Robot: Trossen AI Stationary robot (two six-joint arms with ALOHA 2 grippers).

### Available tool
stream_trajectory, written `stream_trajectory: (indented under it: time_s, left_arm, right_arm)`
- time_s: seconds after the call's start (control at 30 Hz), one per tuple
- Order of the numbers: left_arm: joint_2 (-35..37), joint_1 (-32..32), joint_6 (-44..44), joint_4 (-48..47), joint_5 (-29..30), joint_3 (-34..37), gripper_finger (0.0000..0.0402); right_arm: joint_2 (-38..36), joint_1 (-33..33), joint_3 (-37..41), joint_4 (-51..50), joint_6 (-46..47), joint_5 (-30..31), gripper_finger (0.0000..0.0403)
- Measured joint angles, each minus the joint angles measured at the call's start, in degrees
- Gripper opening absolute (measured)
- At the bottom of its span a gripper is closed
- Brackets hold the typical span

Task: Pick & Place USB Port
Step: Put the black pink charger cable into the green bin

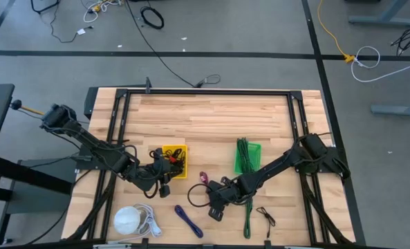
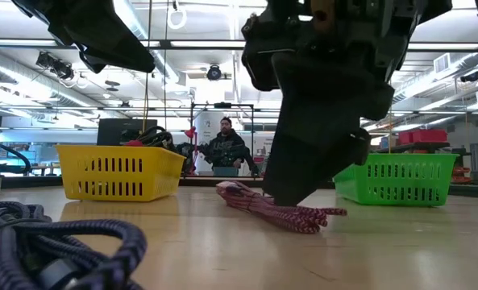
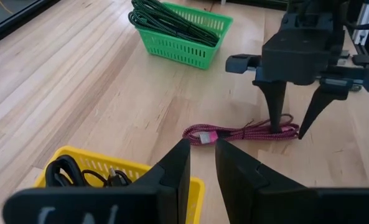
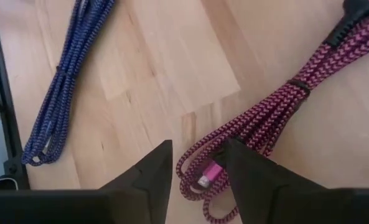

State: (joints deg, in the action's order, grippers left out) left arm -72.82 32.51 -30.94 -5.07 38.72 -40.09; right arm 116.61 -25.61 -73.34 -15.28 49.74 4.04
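Note:
A pink braided USB cable [image 3: 240, 132] lies coiled on the wooden table between the two baskets; it also shows in the overhead view [image 1: 203, 178] and the low view [image 2: 279, 211]. My right gripper [image 4: 198, 149] is open and low over the cable's looped end, one finger on each side of it, as the left wrist view shows [image 3: 289, 129]. My left gripper [image 3: 202, 146] is open and empty, above the yellow basket [image 3: 78, 171] at its side toward the cable. In the overhead view it sits beside that basket [image 1: 164, 181]. My right gripper comes from above, pointing down, with its fingers astride the looped end of the pink cable [image 4: 212, 171], which lies flat on the table. Whether a finger [image 3: 275, 118] touches the cable, I cannot tell.
The yellow basket [image 1: 173, 160] holds black cables. The green basket [image 1: 246, 158] holds a green cable. A purple cable [image 4: 60, 93] and a white bundle [image 1: 128, 220] lie near the table's near edge, with a green cable [image 1: 248, 218] and a small black one [image 1: 265, 216]. A person [image 2: 225, 145] sits beyond the table.

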Motion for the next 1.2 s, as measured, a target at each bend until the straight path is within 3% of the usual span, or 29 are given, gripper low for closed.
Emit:
stream_trajectory:
  time_s: [0.43, 0.7, 0.93, 1.2]
  left_arm:
    - [0.0, 0.0, 0.0, -0.18, 0.0, 0.0, 0.008]
    - [0.0, 0.0, 0.0, -0.23, 0.0, -0.01, 0.008]
    - [0.0, 0.0, 0.0, -0.29, 0.0, -0.01, 0.008]
    - [0.0, 0.0, 0.0, -0.29, 0.0, 0.0, 0.008]
  right_arm:
    - [0.03, 0.31, -0.01, -3.12, -2.13, 0.05, 0.0101]
    - [0.8, 0.48, 0.0, -3.4, -1.56, -0.14, 0.0009]
    - [-0.63, 0.39, 0.31, -1.49, -3.65, -0.16, 0.0001]
    - [-4.63, -0.55, -2.52, -8.58, -4.55, 4.49, 0.0001]
